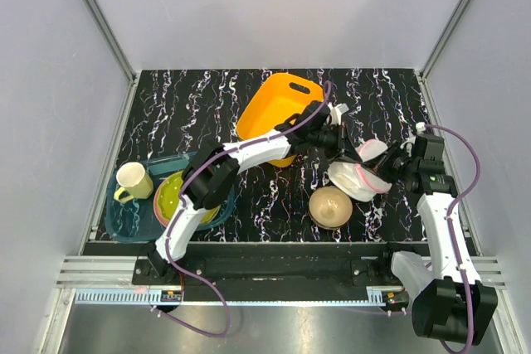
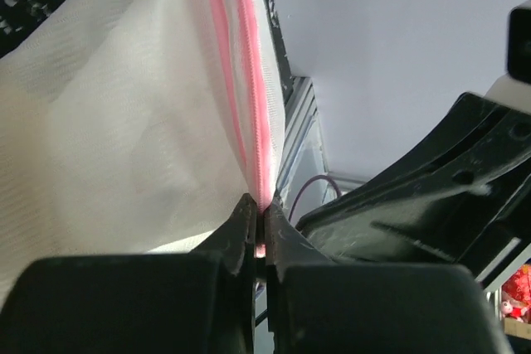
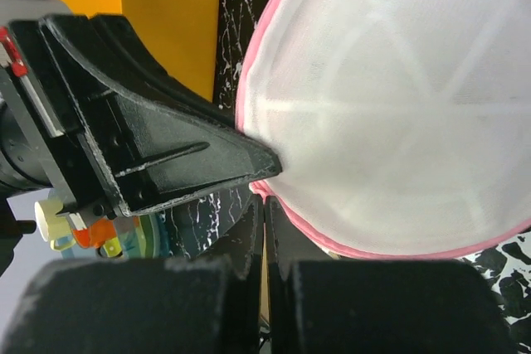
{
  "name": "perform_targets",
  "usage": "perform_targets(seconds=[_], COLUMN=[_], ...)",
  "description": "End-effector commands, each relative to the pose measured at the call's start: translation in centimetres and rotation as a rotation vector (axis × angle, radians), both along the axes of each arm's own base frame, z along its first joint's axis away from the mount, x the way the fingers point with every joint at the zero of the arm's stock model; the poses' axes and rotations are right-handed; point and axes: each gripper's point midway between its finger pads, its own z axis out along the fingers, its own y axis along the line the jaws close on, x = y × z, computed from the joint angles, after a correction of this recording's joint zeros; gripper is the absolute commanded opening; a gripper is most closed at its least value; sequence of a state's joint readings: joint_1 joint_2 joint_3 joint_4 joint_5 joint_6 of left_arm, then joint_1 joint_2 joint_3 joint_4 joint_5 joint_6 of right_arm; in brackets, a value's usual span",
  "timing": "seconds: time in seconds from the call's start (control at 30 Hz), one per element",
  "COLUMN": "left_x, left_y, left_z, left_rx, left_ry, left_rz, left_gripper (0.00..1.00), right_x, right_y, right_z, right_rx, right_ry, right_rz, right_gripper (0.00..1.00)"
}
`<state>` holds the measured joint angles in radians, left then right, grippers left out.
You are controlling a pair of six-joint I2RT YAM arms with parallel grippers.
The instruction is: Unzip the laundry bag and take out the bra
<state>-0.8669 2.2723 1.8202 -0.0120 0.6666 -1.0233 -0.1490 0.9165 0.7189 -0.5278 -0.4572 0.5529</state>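
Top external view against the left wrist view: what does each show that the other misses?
Only top external: the orange basket, the tan bowl and the mug. Only left wrist: that the left gripper is shut on the pink zipper trim. Both: the white mesh laundry bag.

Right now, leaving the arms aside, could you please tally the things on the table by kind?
bowls: 3, the tan dome-shaped bowl, the yellow-green bowl and the pink-orange bowl under it
pale yellow mug: 1
orange plastic basket: 1
white mesh laundry bag with pink trim: 1
teal tray: 1
total: 7
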Motion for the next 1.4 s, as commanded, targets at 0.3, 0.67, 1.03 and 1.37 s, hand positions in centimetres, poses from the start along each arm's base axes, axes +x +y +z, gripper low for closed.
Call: perform_targets(seconds=[0.3, 0.67, 1.03, 1.37], left_x=[4.6, 10.1, 8.7, 0.5], left_y=[9.2, 8.9, 6.7, 5.5], left_z=[5.4, 8.5, 11.0, 8.2], left_rx=[-0.023, -0.064, 0.017, 0.024], left_ry=[-0.113, -0.222, -0.375, -0.234], left_rz=[0.127, 0.175, 0.123, 0.042], left_gripper=[0.0, 0.0, 0.9, 0.97], right_x=[1.6, -0.4, -0.8, 1.0], right_y=[-3.5, -4.5, -3.1, -2.7], right_z=[0.4, 4.5, 2.1, 1.6], right_rx=[-0.093, -0.083, -0.018, -0.005], right_ry=[-0.033, -0.173, -0.129, -0.133], right_rz=[-0.206, -0.338, -0.288, -0.251], right_gripper=[0.0, 0.0, 0.0, 0.0])
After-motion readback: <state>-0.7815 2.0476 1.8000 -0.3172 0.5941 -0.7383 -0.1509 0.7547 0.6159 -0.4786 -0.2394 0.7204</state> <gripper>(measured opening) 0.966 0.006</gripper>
